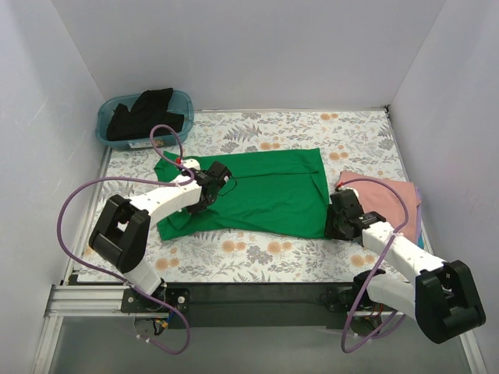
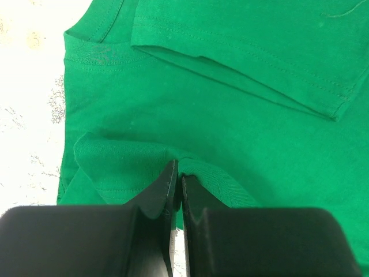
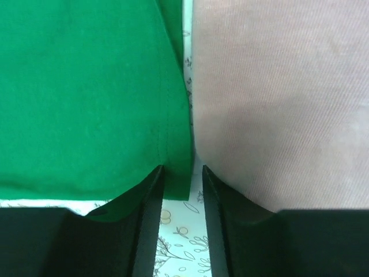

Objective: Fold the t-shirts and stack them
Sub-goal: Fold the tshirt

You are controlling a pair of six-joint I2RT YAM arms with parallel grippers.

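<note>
On floral table [image 1: 312, 253], white-walled: green t-shirt [image 1: 273, 191] pinched by left gripper [image 2: 176, 176], right gripper [image 3: 181, 171] ajar.

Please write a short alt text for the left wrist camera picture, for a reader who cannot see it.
The left gripper is closed on a raised fold of the green t-shirt. A short sleeve lies folded across the shirt at upper right, and the floral table cover shows at left.

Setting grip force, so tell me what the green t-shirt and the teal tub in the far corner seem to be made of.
Green t-shirt: soft matte knit cloth, probably cotton jersey; stitched hems and limp folds show. Teal tub: likely rigid moulded plastic, with smooth, slightly translucent walls and a faint sheen.
</note>
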